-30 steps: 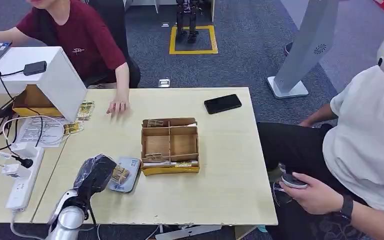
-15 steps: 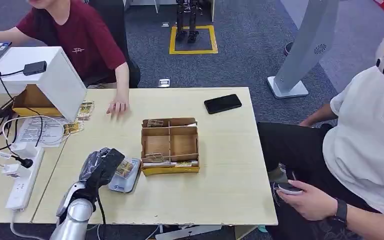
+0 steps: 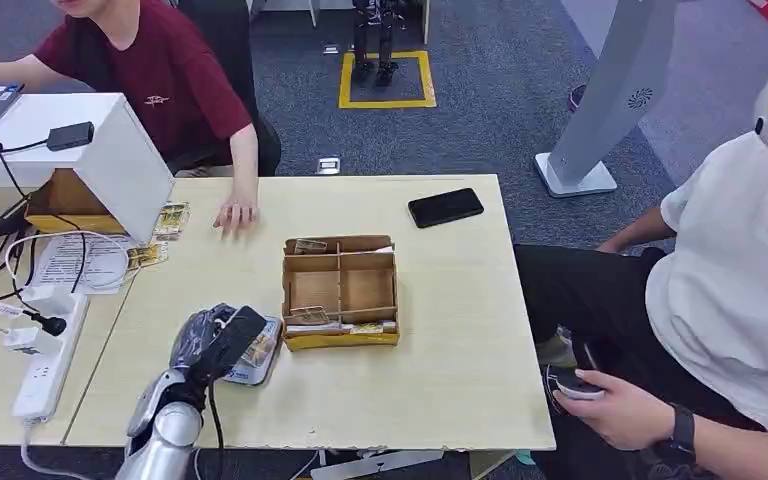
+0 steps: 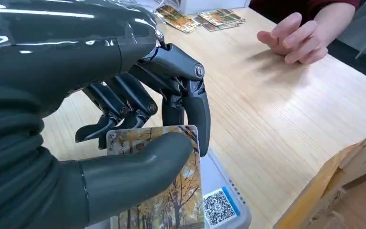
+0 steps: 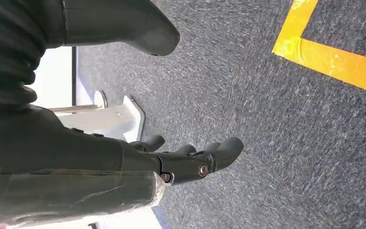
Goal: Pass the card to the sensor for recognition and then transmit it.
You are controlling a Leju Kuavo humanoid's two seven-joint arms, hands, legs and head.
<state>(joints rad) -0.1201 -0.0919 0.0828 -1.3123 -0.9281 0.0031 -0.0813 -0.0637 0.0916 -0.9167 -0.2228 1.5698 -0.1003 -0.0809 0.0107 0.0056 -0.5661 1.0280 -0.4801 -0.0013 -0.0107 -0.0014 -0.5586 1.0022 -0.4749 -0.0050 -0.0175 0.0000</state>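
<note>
From the head view, we see our left hand (image 3: 215,340) poised over the grey sensor (image 3: 250,362) at the near left of the wooden table (image 3: 440,300), just beside the cardboard organiser (image 3: 340,290). A person's hand (image 3: 235,213) rests flat across the table, near loose cards (image 3: 170,220) by a white box (image 3: 100,150); a black phone (image 3: 445,207) lies well apart.

At the left wrist, the card (image 4: 171,195), printed with autumn trees, is pinched between our thumb (image 4: 133,171) and the dark fingers (image 4: 190,114) and hangs directly over the sensor's face, whose QR sticker (image 4: 218,207) shows beneath it. We judge the recognition step to be in hand. Whether card and sensor touch we cannot tell.

At the right wrist, our right hand (image 5: 190,160) hangs above grey carpet (image 5: 267,143), fingers loosely curled and apart, holding nothing.

The next move, in our judgement, calls for lifting the card level off the reader and carrying it toward the waiting person without loosening the pinch.
</note>
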